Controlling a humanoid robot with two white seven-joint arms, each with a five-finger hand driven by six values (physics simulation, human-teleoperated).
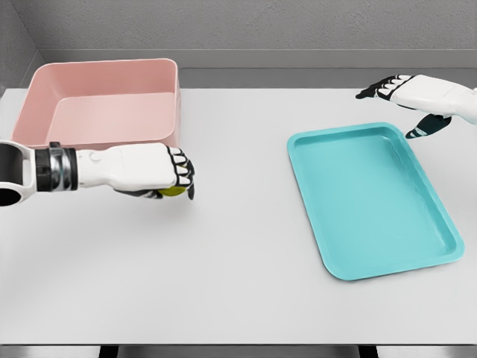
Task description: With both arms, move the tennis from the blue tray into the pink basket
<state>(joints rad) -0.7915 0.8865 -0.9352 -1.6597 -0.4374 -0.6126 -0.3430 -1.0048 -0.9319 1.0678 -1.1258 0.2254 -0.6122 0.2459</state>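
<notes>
Pink basket (pixel 104 104): upper left of the frame, on the white table (pixel 238 261); deep, straight walls, rounded corners. Floor and inner walls show bare pink; nothing seen inside.

Blue tray (pixel 370 198): right half of the frame, shallow, raised rim, turned at a slight angle so its long side runs from upper left to lower right. Teal floor shows bare; no ball on it.

Tennis ball (pixel 173 191): yellow-green, only a small sliver visible under the left hand's fingers, left of centre, just below the basket's front right corner and outside it. Whether it touches the table cannot be told.

Left hand (pixel 153 170): arm enters from the left edge, forearm level; white palm-back facing up, dark-tipped fingers (pixel 181 165) curled down and clasped over the ball.

Right hand (pixel 414 101): upper right of the frame, beyond the tray's far right corner, arm entering from the right edge. Fingers (pixel 380 89) stretched out toward the left, thumb (pixel 425 128) hanging down over the tray's corner; slack, holding nothing.

Hands relative to each other: well apart, the tray's width and bare table between them.
</notes>
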